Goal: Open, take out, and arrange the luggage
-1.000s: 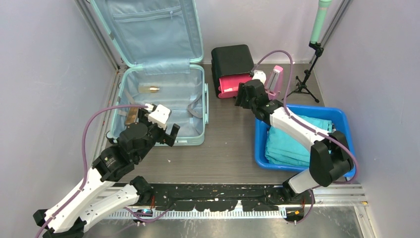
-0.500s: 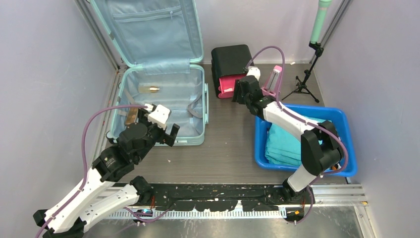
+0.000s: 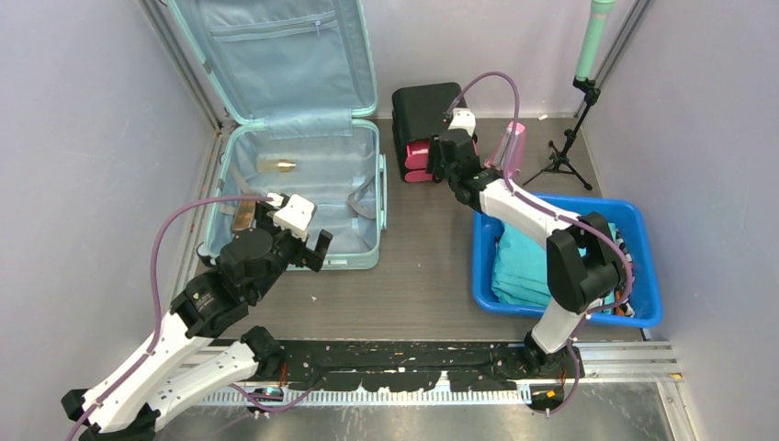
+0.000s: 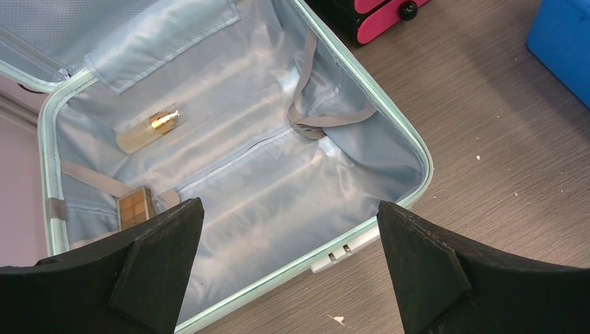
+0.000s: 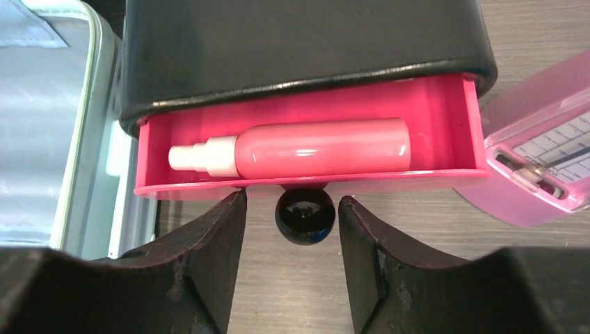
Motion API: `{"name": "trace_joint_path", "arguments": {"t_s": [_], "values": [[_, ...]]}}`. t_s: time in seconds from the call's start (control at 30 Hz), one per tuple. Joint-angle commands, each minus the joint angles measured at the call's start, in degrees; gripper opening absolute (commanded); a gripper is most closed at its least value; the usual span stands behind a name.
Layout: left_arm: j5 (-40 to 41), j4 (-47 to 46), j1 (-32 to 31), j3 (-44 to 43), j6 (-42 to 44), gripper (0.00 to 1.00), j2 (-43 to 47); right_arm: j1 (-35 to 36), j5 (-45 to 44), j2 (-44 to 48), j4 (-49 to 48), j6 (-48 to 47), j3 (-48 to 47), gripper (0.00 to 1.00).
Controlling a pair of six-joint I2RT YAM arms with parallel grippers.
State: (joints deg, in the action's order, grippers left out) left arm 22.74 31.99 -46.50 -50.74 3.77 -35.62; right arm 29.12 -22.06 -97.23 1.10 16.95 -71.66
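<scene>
While the left gripper (image 4: 289,209) stays parked above the near rim of the luggage (image 3: 312,197), jaws spread wide and empty, all the action is on the right. The right gripper (image 5: 292,202) has reached further in toward the black drawer box (image 3: 427,108), and the pink drawer (image 5: 445,104) now sits deeper than a second ago. Its jaws have narrowed around the black knob (image 5: 305,216), a sliver of gap left, not clamped. Luggage unmoved, lying open at the far left of the table (image 3: 432,266).
</scene>
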Motion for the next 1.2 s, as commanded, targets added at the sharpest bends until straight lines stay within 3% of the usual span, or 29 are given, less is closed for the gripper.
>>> {"name": "trace_joint_path", "arguments": {"t_s": [0.0, 0.87, 1.17], "values": [[0.1, -2.7, -0.1, 0.1, 0.8, 1.00, -0.2, 0.0, -3.2, -1.6, -7.6, -2.2, -3.7, 0.57], [-1.3, -2.5, -0.1, 0.1, 0.4, 1.00, -0.4, 0.0, -5.3, -6.6, -20.2, -5.1, -2.9, 0.59], [-1.0, -2.7, -0.1, 0.2, 0.8, 1.00, -0.2, 0.1, -5.2, 0.9, -17.8, -1.8, 4.1, 0.61]]}}
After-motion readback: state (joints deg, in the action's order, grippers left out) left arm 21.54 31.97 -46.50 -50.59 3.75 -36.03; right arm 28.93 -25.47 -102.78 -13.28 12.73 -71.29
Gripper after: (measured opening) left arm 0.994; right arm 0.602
